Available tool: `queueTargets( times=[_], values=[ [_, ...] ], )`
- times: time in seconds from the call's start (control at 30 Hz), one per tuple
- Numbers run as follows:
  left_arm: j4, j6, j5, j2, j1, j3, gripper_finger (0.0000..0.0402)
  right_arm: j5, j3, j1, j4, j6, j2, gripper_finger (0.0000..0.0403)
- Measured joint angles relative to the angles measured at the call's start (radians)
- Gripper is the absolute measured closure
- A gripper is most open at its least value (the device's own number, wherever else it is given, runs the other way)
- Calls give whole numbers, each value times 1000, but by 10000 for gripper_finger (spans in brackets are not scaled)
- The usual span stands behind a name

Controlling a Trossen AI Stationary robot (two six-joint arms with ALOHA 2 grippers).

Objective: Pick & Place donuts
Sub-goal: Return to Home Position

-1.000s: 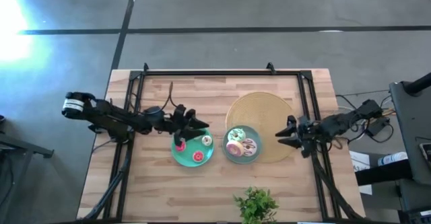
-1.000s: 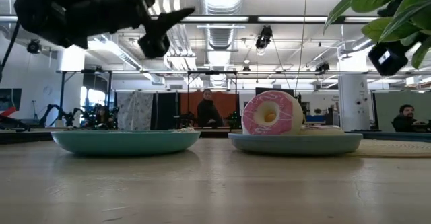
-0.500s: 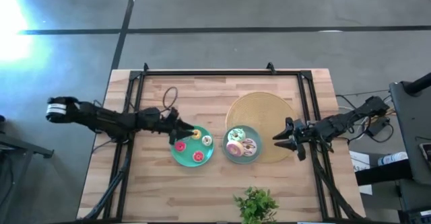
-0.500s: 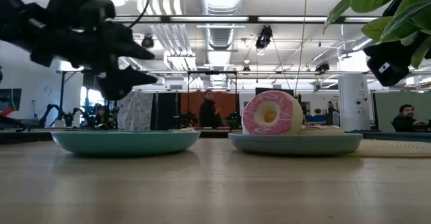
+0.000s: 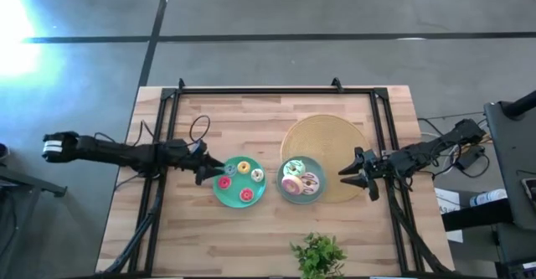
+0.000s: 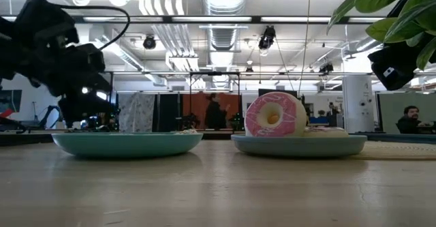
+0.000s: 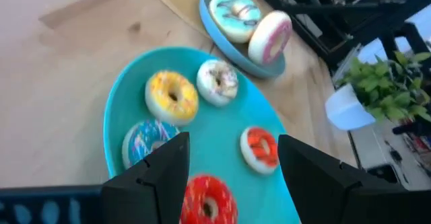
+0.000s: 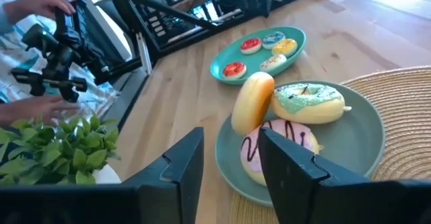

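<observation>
The left teal plate (image 5: pixel 219 198) (image 7: pixel 114 116) holds several tiny donuts lying flat: yellow (image 7: pixel 172 96), white-sprinkled (image 7: pixel 217 81), bluish (image 7: pixel 147 140), orange-red (image 7: pixel 259 148) and red (image 7: pixel 209 198). The right teal plate (image 5: pixel 283 192) (image 8: pixel 367 133) carries the larger ones. The green-iced donut (image 8: pixel 306 101) and the pink donut with dark drizzle (image 8: pixel 276 150) lie flat, and a third (image 8: pixel 252 103) (image 6: pixel 276 114) stands on edge against them. My left gripper (image 5: pixel 208 172) (image 7: pixel 232 143) is open, just left of the left plate. My right gripper (image 5: pixel 346 175) (image 8: pixel 230 135) is open, right of the right plate.
A big tan woven disc (image 5: pixel 331 141) lies under the right plate's far-right side. A potted plant (image 5: pixel 318 255) stands at the near edge. A black frame (image 5: pixel 251 90) runs around the tabletop. A person's hands (image 8: pixel 40 2) show beyond the table.
My left gripper has drawn back from above the left plate toward the table's left edge and has come lower. The red donut still lies on the plate's left part, with the yellow and bluish ones now uncovered beside it.
</observation>
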Motion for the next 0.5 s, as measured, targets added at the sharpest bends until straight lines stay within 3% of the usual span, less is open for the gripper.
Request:
queueTargets(
  times=[0.2, 0.37, 0.5],
  values=[
    [-276, 0, 35, -238, 0, -1, 202, 0, 0, 0, 0, 0, 1, 269],
    [-296, -2, 44, -402, 0, -1, 202, 0, 0, 0, 0, 0, 0, 264],
    [-296, 212, 45, -508, 0, -2, 202, 0, 0, 0, 0, 0, 0, 264]
  ],
)
